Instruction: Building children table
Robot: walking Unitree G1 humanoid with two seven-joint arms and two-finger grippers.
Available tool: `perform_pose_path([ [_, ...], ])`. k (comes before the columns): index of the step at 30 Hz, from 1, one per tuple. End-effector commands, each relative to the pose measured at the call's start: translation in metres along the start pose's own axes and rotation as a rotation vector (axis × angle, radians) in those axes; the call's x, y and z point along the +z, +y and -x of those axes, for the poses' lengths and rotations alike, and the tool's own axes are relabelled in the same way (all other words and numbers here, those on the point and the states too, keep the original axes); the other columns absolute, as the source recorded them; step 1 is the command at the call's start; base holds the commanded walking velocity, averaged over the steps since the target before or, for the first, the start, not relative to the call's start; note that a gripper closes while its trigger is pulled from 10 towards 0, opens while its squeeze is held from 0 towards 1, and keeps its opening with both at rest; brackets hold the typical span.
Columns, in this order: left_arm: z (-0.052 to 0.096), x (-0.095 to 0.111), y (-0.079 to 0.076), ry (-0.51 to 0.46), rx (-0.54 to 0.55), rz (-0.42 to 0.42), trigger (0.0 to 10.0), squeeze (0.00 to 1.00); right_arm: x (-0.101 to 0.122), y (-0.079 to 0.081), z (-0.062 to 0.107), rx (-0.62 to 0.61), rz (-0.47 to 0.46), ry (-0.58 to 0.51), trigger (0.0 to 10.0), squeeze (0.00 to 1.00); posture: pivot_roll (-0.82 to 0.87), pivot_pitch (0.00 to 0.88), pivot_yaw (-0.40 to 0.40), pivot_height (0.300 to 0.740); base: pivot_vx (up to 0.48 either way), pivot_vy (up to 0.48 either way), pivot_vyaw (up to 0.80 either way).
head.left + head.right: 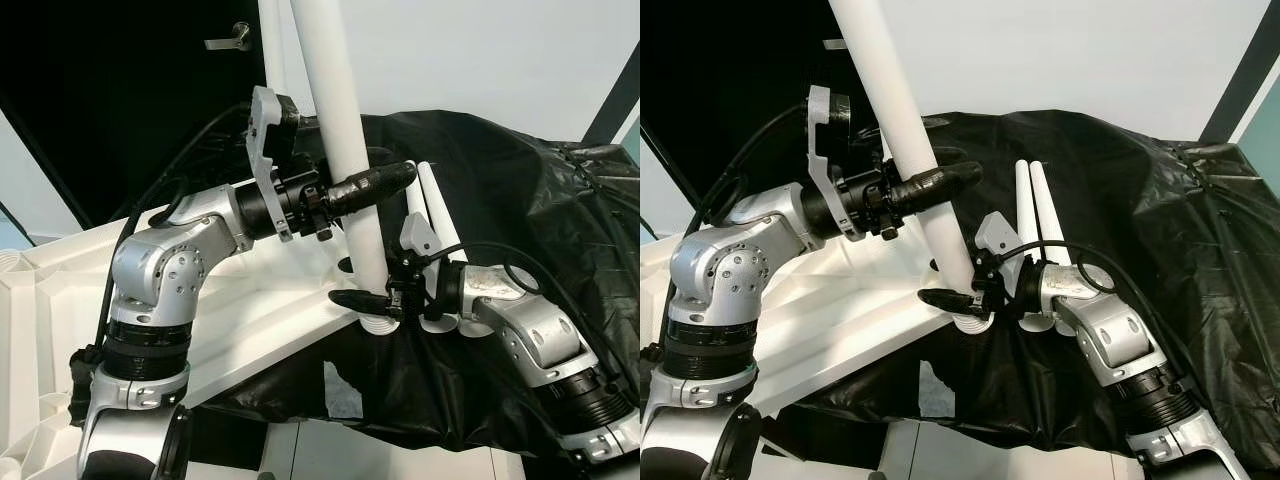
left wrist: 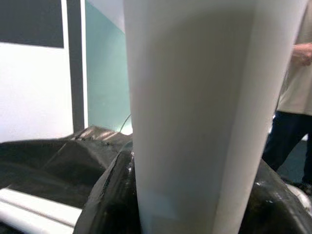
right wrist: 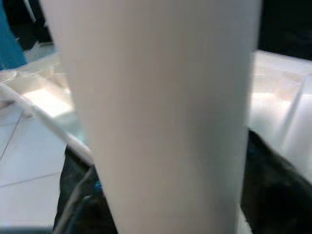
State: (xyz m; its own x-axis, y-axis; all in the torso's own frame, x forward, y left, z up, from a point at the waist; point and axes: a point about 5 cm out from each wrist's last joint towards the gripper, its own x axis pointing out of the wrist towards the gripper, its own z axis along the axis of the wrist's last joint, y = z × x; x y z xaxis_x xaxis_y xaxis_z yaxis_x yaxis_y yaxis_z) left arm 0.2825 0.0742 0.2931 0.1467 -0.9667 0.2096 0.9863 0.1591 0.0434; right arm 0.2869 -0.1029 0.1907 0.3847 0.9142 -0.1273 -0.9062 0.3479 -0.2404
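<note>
Both pincers clamp the upright table leg (image 1: pixel 345 150): left pincer (image 1: pixel 385 180) high, right pincer (image 1: pixel 365 300) seemingly at its base.

Bright, even indoor light fills the head views, which are sharp. The black plastic sheet (image 1: pixel 520 200) shows small glints of glare, and the upper left corner is filled by a black door. In both wrist views the white table leg (image 2: pixel 204 117) sits too close and is soft, blurred, shaded grey along one side.
</note>
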Motion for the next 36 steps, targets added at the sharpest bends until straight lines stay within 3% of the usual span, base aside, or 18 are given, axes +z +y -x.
perform_pose_path([
  [1,-0.008,0.002,0.006,0.027,0.095,-0.009,10.0,0.00,0.006,-0.009,0.001,-0.063,0.026,-0.018,10.0,1.00,0.05,0.000,0.011,0.740,0.000,0.000,0.00],
  [7,-0.014,0.003,0.013,0.036,0.182,-0.006,10.0,0.00,0.006,-0.012,-0.002,-0.124,0.015,-0.026,10.0,1.00,0.05,0.000,0.010,0.740,0.000,0.000,0.00],
  [8,-0.019,0.003,0.016,0.042,0.237,-0.012,10.0,0.00,0.007,-0.015,-0.006,-0.174,0.010,-0.030,10.0,0.71,0.05,0.000,0.009,0.740,0.000,0.000,0.00],
  [9,-0.023,0.004,0.019,0.050,0.284,-0.024,10.0,0.00,0.007,-0.018,-0.010,-0.231,0.005,-0.034,10.0,0.00,0.05,0.000,0.007,0.740,0.000,0.000,0.00],
  [11,-0.026,0.004,0.021,0.056,0.311,-0.031,10.0,0.00,0.007,-0.019,-0.013,-0.269,0.003,-0.035,10.0,0.00,0.05,0.000,0.006,0.740,0.000,0.000,0.00],
  [15,-0.041,0.010,0.027,0.070,0.444,-0.098,10.0,0.00,0.007,-0.029,-0.024,-0.492,0.028,-0.026,10.0,0.00,0.06,0.000,0.004,0.740,0.000,0.000,0.00],
  [23,-0.050,0.016,0.030,0.075,0.505,-0.131,10.0,0.00,0.006,-0.037,-0.028,-0.637,0.014,-0.016,10.0,0.00,0.05,0.000,0.007,0.740,0.000,0.000,0.00],
  [26,-0.057,0.019,0.031,0.079,0.545,-0.160,10.0,0.00,0.006,-0.046,-0.029,-0.752,0.011,-0.012,10.0,0.00,0.05,0.000,0.016,0.740,0.000,0.000,0.00],
  [31,-0.072,0.022,0.029,0.056,0.584,-0.137,10.0,0.00,0.009,-0.048,-0.040,-0.793,0.054,-0.035,10.0,0.00,0.06,0.000,0.023,0.740,0.000,0.000,0.00],
  [36,-0.076,0.022,0.030,0.057,0.598,-0.129,10.0,0.00,0.009,-0.044,-0.046,-0.782,0.074,-0.043,10.0,0.00,0.05,0.000,0.024,0.740,0.000,0.000,0.00],
])
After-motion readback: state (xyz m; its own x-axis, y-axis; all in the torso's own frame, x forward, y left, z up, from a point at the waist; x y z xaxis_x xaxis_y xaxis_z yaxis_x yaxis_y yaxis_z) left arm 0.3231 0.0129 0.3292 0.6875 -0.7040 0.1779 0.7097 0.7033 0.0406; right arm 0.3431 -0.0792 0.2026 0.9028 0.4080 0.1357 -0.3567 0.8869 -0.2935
